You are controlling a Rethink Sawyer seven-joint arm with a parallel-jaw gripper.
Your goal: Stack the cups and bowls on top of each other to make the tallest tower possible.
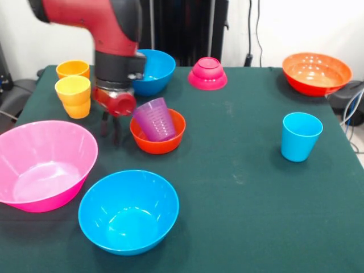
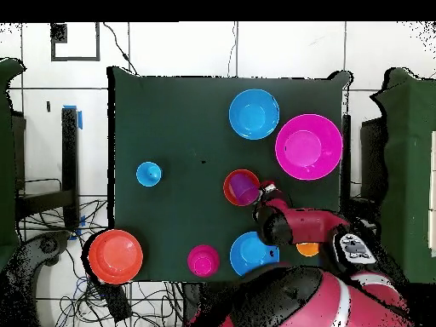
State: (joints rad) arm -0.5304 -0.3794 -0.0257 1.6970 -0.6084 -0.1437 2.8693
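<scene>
The gripper (image 1: pixel 110 128) hangs just beside the small orange-red bowl (image 1: pixel 165 142), which holds the tilted purple cup (image 1: pixel 154 119); the gripper is open. Open green table (image 1: pixel 239 170) lies around the blue cup (image 1: pixel 300 135) (well apart from the rest). The pink bowl (image 1: pixel 42 165) overhangs the table's edge, and the wide orange bowl (image 1: pixel 316 73) sits at a far corner. Cables trail on the white floor (image 2: pixel 183 47).

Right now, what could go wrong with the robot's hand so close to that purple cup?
The purple cup sits tilted inside the small orange-red bowl, so a nudge might tip it out. The gripper hangs right beside that bowl and could shove it while moving. The yellow-orange cup stands close on the other side and might get knocked over too.
</scene>
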